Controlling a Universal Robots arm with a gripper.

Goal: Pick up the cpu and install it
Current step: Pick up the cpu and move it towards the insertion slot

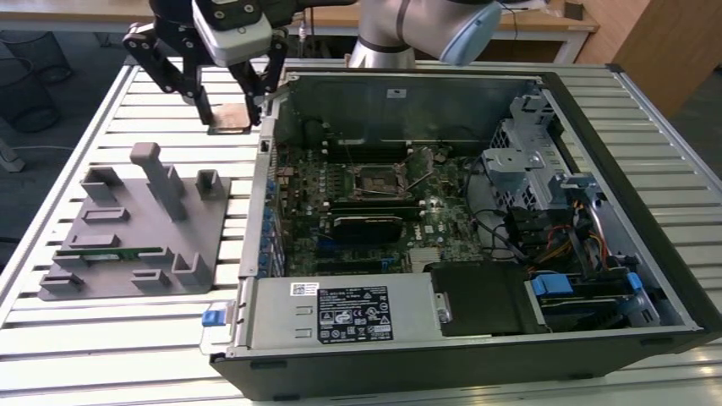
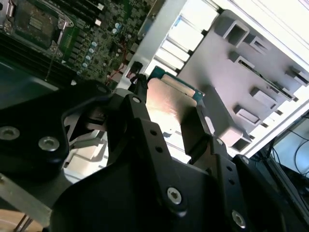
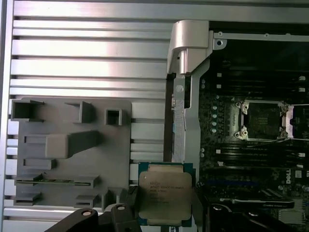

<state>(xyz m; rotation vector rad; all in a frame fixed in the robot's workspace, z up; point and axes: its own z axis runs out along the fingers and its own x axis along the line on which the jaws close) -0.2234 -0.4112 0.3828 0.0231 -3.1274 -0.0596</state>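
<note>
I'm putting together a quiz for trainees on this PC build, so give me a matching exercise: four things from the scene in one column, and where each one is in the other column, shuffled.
Things
1. cpu
2. memory stick
3. grey tray
4. cpu socket

Places
A. on the slatted table, at the exterior view's left of the case
B. on the motherboard inside the open case
C. held by the gripper, over the table beside the case
D. lying in a slot of the grey tray

Pairs: 1-C, 2-D, 3-A, 4-B
</note>
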